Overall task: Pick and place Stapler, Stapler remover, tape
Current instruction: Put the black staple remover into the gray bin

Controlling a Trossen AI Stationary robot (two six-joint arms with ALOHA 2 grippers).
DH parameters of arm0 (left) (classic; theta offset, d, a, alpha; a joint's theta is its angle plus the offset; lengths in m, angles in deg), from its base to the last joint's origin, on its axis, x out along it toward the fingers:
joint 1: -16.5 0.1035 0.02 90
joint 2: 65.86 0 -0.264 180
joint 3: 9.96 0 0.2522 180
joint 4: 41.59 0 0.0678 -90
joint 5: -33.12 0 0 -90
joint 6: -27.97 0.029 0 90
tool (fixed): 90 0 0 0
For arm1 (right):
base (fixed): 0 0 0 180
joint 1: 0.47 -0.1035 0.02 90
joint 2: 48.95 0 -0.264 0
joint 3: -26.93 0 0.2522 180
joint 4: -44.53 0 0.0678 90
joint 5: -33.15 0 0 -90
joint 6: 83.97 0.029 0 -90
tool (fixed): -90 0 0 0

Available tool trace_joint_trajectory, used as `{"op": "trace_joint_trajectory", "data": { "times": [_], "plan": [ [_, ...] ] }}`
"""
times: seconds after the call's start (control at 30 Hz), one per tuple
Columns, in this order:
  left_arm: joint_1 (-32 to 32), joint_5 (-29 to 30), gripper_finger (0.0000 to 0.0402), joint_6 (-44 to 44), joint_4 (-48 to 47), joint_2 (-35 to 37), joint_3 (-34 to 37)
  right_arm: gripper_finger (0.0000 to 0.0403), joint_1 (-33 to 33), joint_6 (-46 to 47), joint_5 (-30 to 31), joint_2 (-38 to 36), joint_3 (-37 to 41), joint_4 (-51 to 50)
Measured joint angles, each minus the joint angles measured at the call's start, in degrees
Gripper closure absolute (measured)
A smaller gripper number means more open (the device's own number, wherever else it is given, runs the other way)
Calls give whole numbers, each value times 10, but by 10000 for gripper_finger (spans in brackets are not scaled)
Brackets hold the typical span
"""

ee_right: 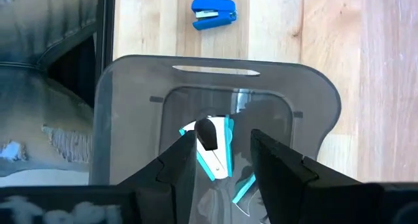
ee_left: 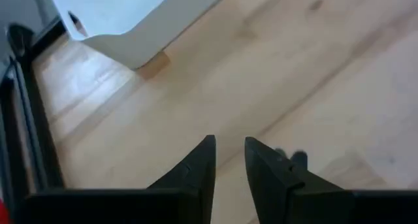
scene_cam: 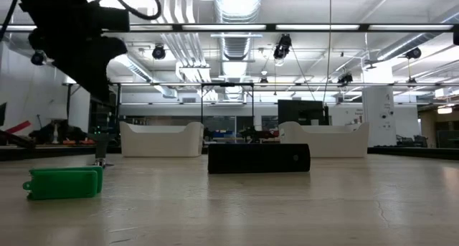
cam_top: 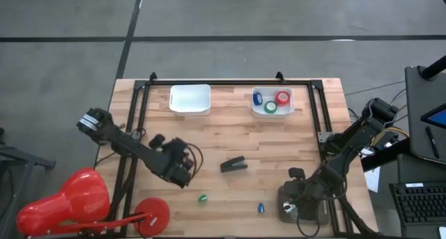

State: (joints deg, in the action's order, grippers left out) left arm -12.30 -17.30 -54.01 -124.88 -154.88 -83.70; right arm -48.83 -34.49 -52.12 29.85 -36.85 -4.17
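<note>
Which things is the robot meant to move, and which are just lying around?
For the job: black stapler, tape rolls, green stapler remover, blue stapler remover.

Just lying about: red lamp, empty white bin, keyboard.

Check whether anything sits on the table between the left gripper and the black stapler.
Nothing visible does. The left gripper is over bare wood, and the black wedge-shaped stapler lies to its right with only open tabletop between them. The small green stapler lies nearer the front edge, off that line.
</note>
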Motion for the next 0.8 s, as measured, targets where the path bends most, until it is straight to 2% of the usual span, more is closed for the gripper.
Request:
{"op": "trace_joint_trajectory", "data": {
  "times": [0.23, 0.53, 0.8],
  "plan": [
    [15, -17, 280, -20, 135, 110, 68, 280, 0, -6, 3, 0, 0, 2],
    [15, -75, 187, -6, 353, 211, 228, 292, 0, -21, 4, 0, 0, 7],
    [15, -101, 181, -9, 488, 240, 320, 304, 0, -21, 4, 0, 0, 10]
  ]
}}
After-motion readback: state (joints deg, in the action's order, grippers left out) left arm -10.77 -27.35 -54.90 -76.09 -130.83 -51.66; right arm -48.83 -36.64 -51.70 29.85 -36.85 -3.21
